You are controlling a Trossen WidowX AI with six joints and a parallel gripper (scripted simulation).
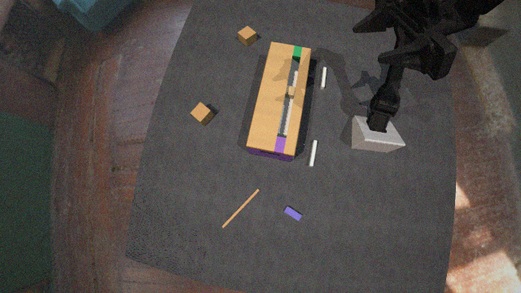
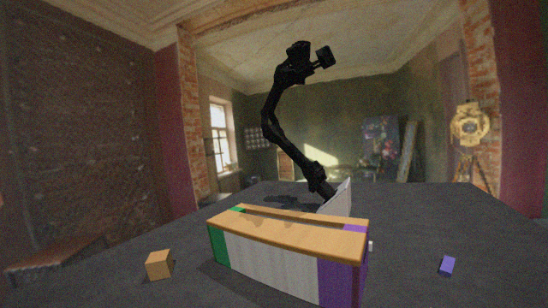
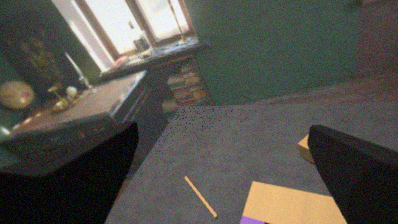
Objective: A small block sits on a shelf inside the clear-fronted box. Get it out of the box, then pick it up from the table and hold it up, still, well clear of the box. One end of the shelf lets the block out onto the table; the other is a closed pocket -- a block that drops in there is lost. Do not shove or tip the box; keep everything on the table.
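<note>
Our jaws (image 1: 366, 45) stand spread, empty; the small block (image 1: 291, 91) lies from them toward the surface's left edge.

Place: looks like an artist's studio or sitting room in an old, worn building; exact use cannot be told
Walls: dark green and maroon, with bare brick pillars (image 2: 188, 107)
Ceiling: pale, edged with stepped moulding (image 2: 141, 23)
Floor: worn reddish boards (image 1: 98, 203)
Far end: colourfully patched panel (image 2: 381, 141), beside a leaning board (image 2: 407, 151)
Right side: yellow round-faced device (image 2: 469, 126) on a tripod (image 2: 466, 164)
Window side: bright panes (image 3: 112, 25) above apparent stacked books (image 3: 187, 85), near a long cabinet (image 3: 102, 102)
</note>
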